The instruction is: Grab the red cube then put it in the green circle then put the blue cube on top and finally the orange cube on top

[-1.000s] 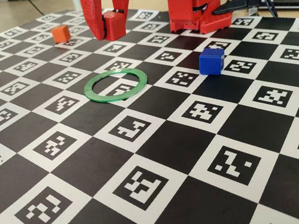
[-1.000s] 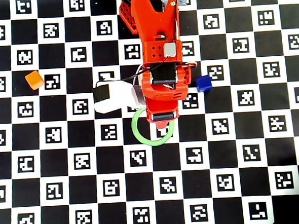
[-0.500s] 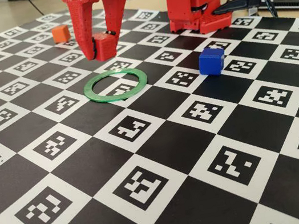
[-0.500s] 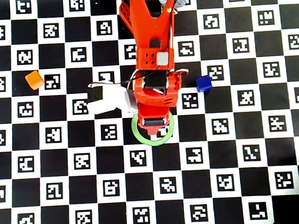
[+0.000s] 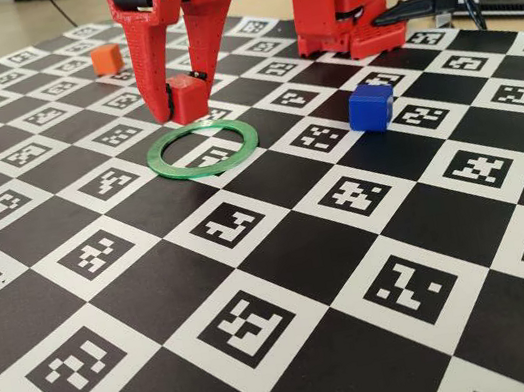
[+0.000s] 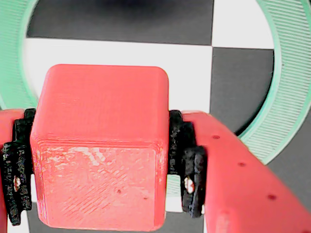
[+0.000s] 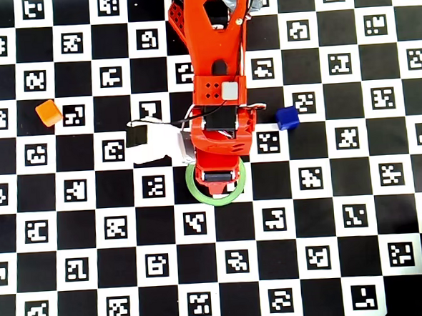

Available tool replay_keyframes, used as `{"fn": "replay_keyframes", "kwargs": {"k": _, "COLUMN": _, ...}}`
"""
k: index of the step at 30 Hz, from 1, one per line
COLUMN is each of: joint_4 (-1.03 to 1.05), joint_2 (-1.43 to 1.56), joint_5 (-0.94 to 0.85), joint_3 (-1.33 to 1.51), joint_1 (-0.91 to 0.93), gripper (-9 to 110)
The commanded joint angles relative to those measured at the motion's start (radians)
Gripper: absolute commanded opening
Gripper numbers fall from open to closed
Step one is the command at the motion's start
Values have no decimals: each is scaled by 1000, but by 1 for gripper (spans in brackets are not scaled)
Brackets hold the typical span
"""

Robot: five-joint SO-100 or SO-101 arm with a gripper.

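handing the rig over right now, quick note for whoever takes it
Hand: shut on the red cube, held off the board just above the far edge of the green circle; the wrist view shows the ring beneath the cube.
Blue cube: on the board, right of the ring in the fixed view.
Orange cube: on the board, far left.
Done: red cube picked up.
Left: set red inside the ring, stack blue on it, then orange on top.
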Motion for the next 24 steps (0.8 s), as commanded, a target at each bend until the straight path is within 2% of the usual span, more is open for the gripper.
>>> {"fn": "replay_keyframes", "kwargs": {"k": 1, "joint_4": -18, "joint_2": 12, "joint_5": -2, "joint_3": -5, "joint_1": -8, "gripper": 4}}
{"fn": "replay_keyframes", "kwargs": {"k": 24, "joint_4": -61, "joint_2": -46, "joint_5": -23, "joint_3": 15, "joint_1": -6, "gripper": 4}}
